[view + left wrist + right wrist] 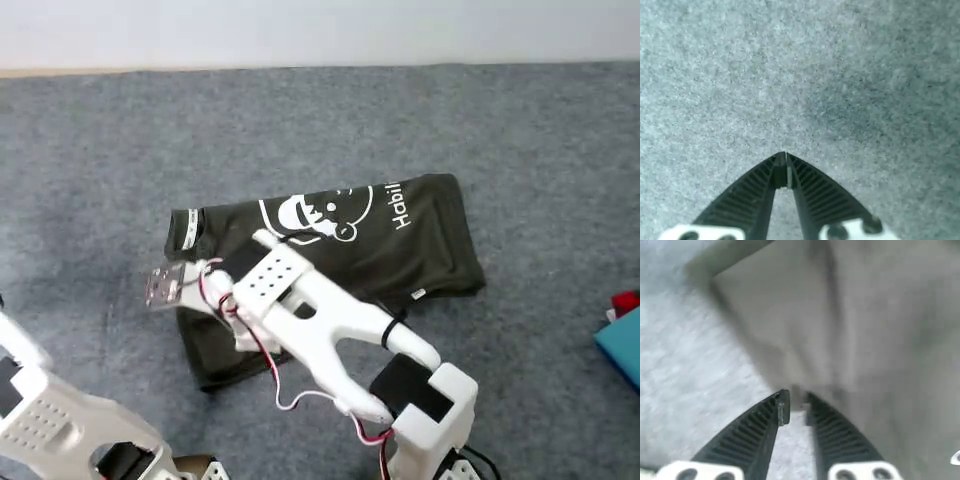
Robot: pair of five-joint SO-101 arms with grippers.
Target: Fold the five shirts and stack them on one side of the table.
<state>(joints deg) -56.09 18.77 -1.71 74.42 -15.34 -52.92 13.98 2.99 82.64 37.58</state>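
Note:
A dark olive shirt with a white print lies partly folded in the middle of the grey carpeted table. My right arm stretches from the near edge across the shirt to its left end. In the right wrist view, my right gripper is slightly open over an edge of the shirt, with no cloth pinched between the tips. My left gripper is shut on nothing and hovers over bare carpet. The left arm sits at the near left corner.
A blue object and a red one lie at the right edge of the table. The carpet's far edge meets a white wall. Bare carpet surrounds the shirt on all sides.

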